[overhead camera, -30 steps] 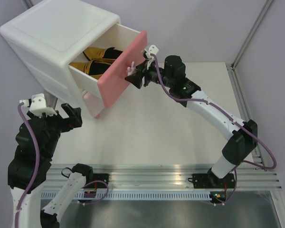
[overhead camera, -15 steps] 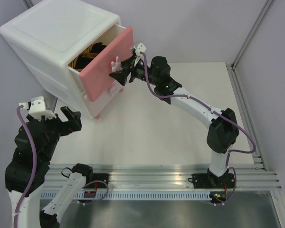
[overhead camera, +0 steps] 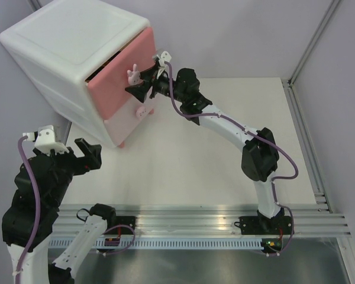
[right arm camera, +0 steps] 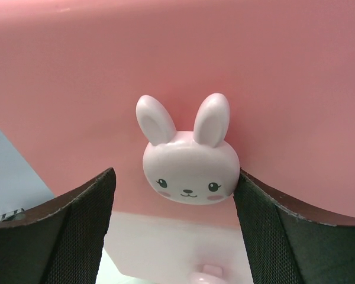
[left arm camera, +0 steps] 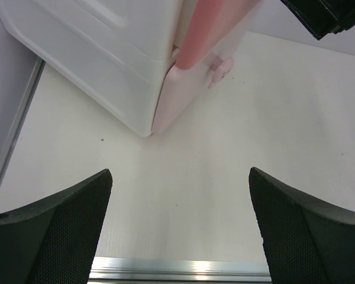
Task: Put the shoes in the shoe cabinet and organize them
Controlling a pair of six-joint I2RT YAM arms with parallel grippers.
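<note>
the right gripper [right arm camera: 176,177] sits at the front of the shoe cabinet [overhead camera: 65,41], its two black fingers [right arm camera: 71,236] spread apart on either side of the upper bunny knob [right arm camera: 186,168]. the finger seen on the right lies just beside the bunny's cheek, while the one seen on the left stands clear of it. the cabinet stands at the far left corner of the tabletop [overhead camera: 195,160], turned at an angle to the arms. its deep pink upper drawer front [overhead camera: 115,83] lies almost flush with the white shell, leaving a thin dark gap along its top left edge. the pale pink lower drawer front [overhead camera: 127,121] is closed beneath it, with a second small knob [left arm camera: 222,68]. what either drawer holds cannot be seen. the shell is smooth, rounded white plastic; the knob is a glossy pale pink rabbit head with upright ears and a painted face. the gripper fingers carry finely textured dark pads. the left gripper [left arm camera: 180,174] hangs over bare tabletop near the cabinet's front corner, fingers wide apart and holding nothing.
</note>
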